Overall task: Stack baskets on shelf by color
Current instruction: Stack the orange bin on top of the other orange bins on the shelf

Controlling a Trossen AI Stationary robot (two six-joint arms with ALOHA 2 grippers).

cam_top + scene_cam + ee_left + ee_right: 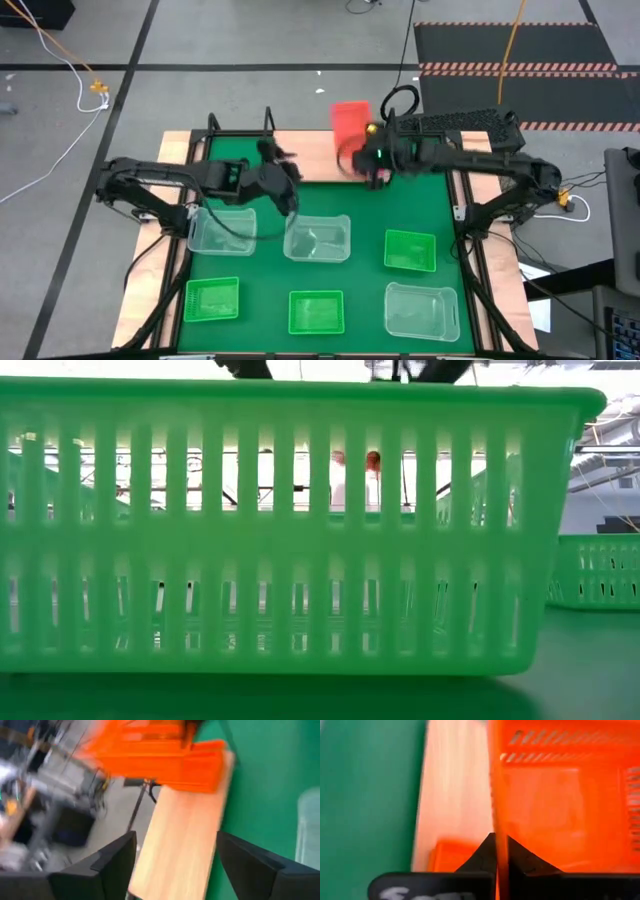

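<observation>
No readable brand, label or writing appears on any item. The right gripper [372,172] is at the far edge of the green mat [365,215], over the shelf [310,145]; in its wrist view the two dark fingers [485,855] are pressed against either side of the thin wall of a red basket [351,122], gripping it by the rim. That basket is opaque slotted plastic with rounded corners. The shelf is a pale wood plank with visible grain, carried in a black rod frame. The left gripper [285,160] is near the shelf's left end, its fingers [117,862] spread wide with nothing between them. On the mat lie three clear baskets [222,229], [318,238] and [422,310], smooth and see-through, and three green baskets [212,299], [316,311] and [410,250], with ribbed, slotted walls. In the low view, one green basket [290,530] fills the frame, showing vertical slots in two rows.
</observation>
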